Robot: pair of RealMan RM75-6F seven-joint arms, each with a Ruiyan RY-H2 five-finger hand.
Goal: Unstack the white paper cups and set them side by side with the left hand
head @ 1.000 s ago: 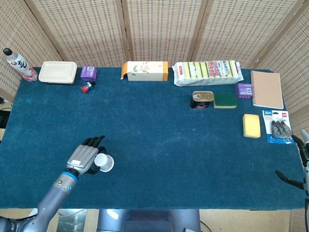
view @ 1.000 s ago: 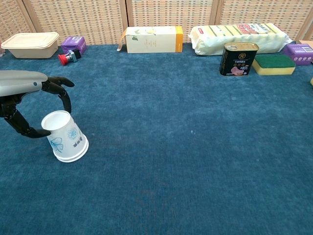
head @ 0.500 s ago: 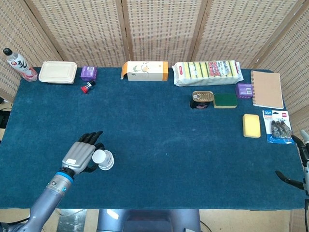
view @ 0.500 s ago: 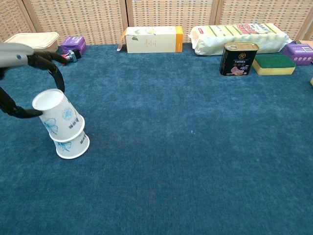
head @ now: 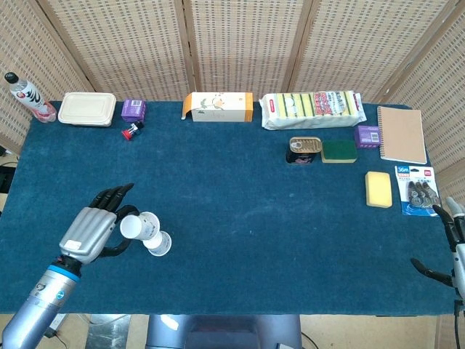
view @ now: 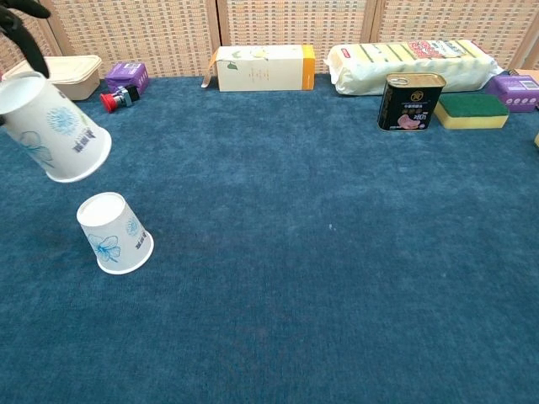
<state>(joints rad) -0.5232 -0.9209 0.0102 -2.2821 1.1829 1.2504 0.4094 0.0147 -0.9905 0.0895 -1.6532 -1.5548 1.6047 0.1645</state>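
Two white paper cups with a blue flower print are apart. One cup [head: 159, 243] [view: 114, 235] stands upside down on the blue table cloth [head: 254, 211]. My left hand [head: 90, 230] holds the other cup [head: 134, 227] [view: 52, 128] tilted in the air, up and to the left of the standing one. In the chest view only the hand's dark fingertips [view: 24, 12] show at the top left corner. My right hand [head: 452, 243] hangs at the table's right edge with its fingers apart and nothing in it.
Along the back stand a bottle [head: 25, 97], a food container [head: 87, 109], a purple box [head: 134, 110], a carton [head: 218, 106] and a sponge pack [head: 312, 109]. At right are a can [head: 304, 149], a green sponge [head: 338, 150], a notebook [head: 401, 134] and a yellow sponge [head: 378, 189].
My left hand has lifted the top cup off the stack and carried it up and to the left. The lower cup stays on the cloth. The right hand has barely moved.
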